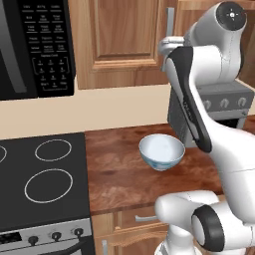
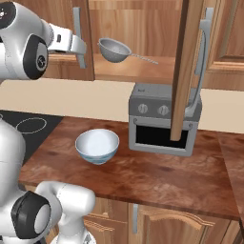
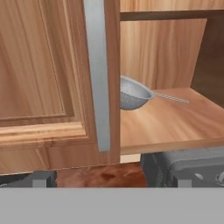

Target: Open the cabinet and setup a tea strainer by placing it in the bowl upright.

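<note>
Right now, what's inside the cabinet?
The tea strainer sits on the bottom shelf of the cabinet, behind the open right door. The closed left door covers the left side, so anything there is unseen.

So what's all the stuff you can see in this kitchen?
cabinet: one, light-brown wood, on the wall; right door swung open, left door shut
strainer: one, grey mesh, on the cabinet's bottom shelf, thin handle pointing right
bowl: one, white with bluish outside, upright on the counter
toaster oven: one, grey with a dark window, on the counter below the cabinet
counter: one, dark reddish wood
stove: one, black with white burner rings, left of the counter
microwave: one, black with a keypad, above the stove
drawers: light-brown fronts with grey handles, under the counter
arm: one, white with dark joints, hand raised by the left door's handle; whether its jaws are open is hidden
</note>
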### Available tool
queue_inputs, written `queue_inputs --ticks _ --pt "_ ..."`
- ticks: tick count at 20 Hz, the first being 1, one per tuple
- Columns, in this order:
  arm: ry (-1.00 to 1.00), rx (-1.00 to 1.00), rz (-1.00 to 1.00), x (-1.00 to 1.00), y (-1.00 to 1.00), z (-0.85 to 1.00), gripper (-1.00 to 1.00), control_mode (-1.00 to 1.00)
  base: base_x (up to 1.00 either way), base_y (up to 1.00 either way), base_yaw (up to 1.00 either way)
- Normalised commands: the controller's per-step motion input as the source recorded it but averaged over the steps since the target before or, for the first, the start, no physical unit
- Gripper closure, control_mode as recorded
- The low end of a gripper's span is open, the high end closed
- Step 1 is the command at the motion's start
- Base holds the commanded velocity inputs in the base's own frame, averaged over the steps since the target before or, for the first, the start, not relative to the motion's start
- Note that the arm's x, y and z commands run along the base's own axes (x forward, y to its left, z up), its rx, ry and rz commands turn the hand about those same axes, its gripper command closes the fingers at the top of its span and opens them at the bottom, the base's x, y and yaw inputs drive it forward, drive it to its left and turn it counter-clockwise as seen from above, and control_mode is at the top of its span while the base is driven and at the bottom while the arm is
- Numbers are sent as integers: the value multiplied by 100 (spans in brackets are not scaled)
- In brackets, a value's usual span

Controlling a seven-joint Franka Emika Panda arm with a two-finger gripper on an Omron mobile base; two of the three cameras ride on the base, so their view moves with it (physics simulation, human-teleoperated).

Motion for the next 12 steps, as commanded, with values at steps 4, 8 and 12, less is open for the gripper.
queue_inputs --ticks 4,8,12 --pt "0 0 0 28 0 0 -100 -100 0 0 0" --pt "0 0 0 37 0 0 -100 -100 0 0 0" --pt "0 0 0 48 0 0 -100 -100 0 0 0"
